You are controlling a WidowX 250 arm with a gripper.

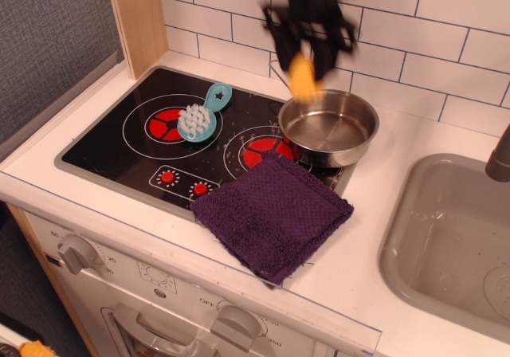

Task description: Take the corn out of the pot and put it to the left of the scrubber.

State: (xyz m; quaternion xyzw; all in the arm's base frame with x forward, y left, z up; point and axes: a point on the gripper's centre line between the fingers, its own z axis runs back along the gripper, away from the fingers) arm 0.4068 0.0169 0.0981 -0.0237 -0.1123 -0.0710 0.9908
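My gripper [304, 64] is shut on the yellow-orange corn [302, 77] and holds it in the air above the back left rim of the pot; both are motion-blurred. The shiny steel pot [328, 127] stands empty just right of the right burner of the stove. The light-blue scrubber [202, 115], white bristles up, lies on the left burner, well to the left of the gripper.
A purple cloth [272, 212] lies over the front right corner of the black cooktop [127, 150]. A grey sink basin [450, 237] is at the right. A white tiled wall is behind and a wooden post [139, 14] at the back left.
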